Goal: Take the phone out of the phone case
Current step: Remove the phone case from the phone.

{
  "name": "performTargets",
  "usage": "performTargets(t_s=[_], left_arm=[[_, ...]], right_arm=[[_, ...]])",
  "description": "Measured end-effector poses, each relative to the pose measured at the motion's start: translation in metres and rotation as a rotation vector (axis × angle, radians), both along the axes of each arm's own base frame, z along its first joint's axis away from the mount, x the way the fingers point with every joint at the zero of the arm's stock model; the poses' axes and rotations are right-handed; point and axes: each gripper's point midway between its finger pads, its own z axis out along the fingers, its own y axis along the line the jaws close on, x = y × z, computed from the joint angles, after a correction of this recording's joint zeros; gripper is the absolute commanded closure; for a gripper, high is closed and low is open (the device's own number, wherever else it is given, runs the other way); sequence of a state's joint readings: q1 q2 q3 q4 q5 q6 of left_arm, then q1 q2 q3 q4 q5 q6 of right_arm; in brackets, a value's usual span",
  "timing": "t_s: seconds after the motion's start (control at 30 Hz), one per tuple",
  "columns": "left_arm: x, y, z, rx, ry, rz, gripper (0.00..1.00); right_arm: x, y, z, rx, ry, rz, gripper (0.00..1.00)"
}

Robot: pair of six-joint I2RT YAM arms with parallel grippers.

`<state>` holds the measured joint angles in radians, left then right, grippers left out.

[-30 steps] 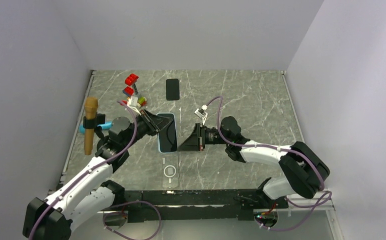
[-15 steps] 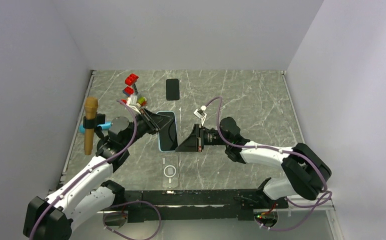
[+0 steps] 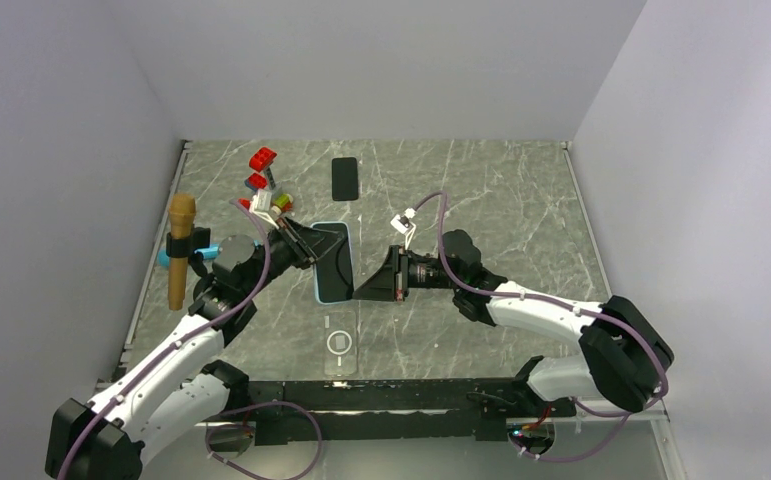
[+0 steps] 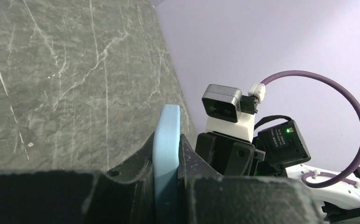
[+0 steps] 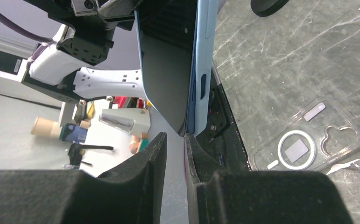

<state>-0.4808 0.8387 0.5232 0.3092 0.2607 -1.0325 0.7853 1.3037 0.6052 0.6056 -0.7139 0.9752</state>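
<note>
A phone in a light blue case (image 3: 335, 262) is held flat above the table. My left gripper (image 3: 306, 245) is shut on its left side. In the left wrist view the blue case edge (image 4: 166, 135) sits clamped between the jaws of my left gripper (image 4: 166, 154). My right gripper (image 3: 366, 290) is at the phone's near right corner. In the right wrist view the dark screen (image 5: 164, 79) and blue case (image 5: 201, 60) hang just beyond my right gripper (image 5: 175, 137). Its jaws stand narrowly apart with nothing between them.
An empty clear phone case (image 3: 339, 343) lies on the table below the held phone; it also shows in the right wrist view (image 5: 304, 144). A black phone (image 3: 344, 179) lies at the back. Red toys (image 3: 261, 160) and a brown microphone (image 3: 179, 250) are at the left.
The right arm's elbow has swung a little to the right. The phone and both grippers have barely moved.
</note>
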Motion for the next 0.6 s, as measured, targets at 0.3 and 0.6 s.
performTargets(t_s=[0.3, 0.6], left_arm=[[-0.0013, -0.0014, -0.0006, -0.003, 0.003, -0.012, 1.0], [-0.002, -0.0016, -0.0033, -0.034, 0.0, -0.022, 1.0]], right_arm=[[0.0003, 0.0026, -0.0051, -0.011, 0.011, 0.003, 0.72], [-0.0005, 0.0052, -0.0051, -0.001, 0.041, 0.021, 0.72]])
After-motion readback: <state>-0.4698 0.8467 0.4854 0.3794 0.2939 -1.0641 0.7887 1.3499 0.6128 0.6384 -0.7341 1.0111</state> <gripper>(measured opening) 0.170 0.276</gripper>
